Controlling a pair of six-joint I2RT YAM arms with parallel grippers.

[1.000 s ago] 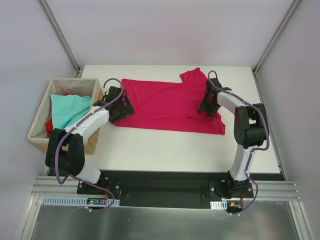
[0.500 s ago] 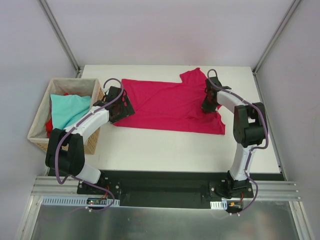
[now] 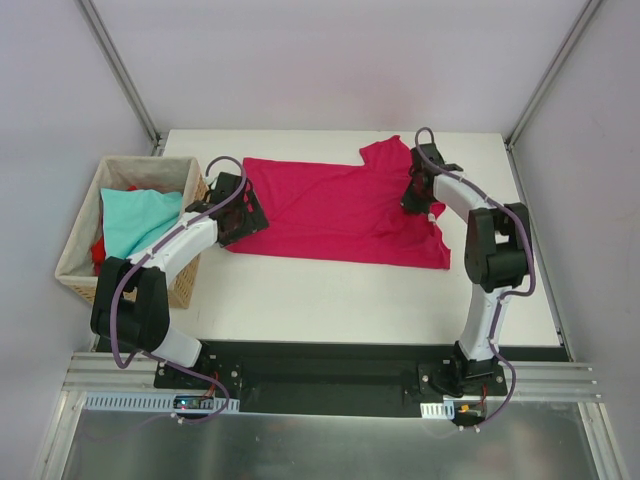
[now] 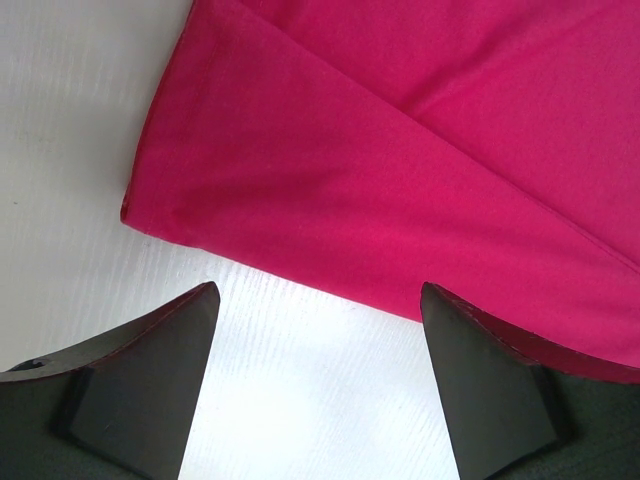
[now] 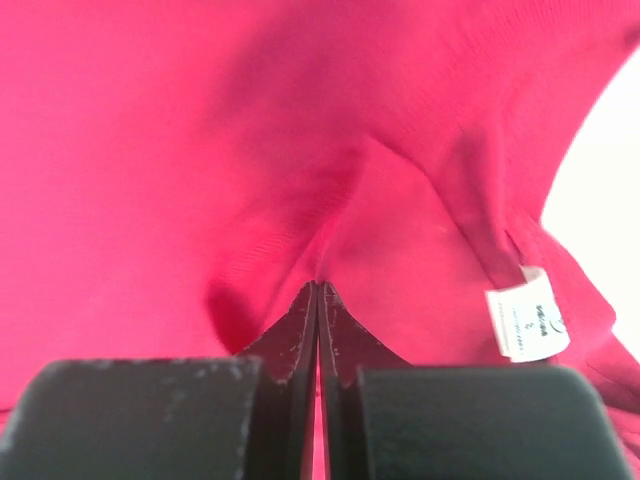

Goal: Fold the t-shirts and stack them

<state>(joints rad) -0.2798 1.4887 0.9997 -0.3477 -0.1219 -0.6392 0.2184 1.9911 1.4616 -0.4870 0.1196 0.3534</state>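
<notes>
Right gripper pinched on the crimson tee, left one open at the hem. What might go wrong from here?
1. The right gripper holds only a thin fold of the crimson t-shirt at its fingertips, near the label; it may slip out on lifting.
2. The left gripper is open and holds nothing; a one-sided pull would likely drag and bunch the cloth.

The crimson t-shirt (image 3: 330, 210) lies spread under left tool (image 3: 243, 207) and right tool (image 3: 414, 197).
</notes>
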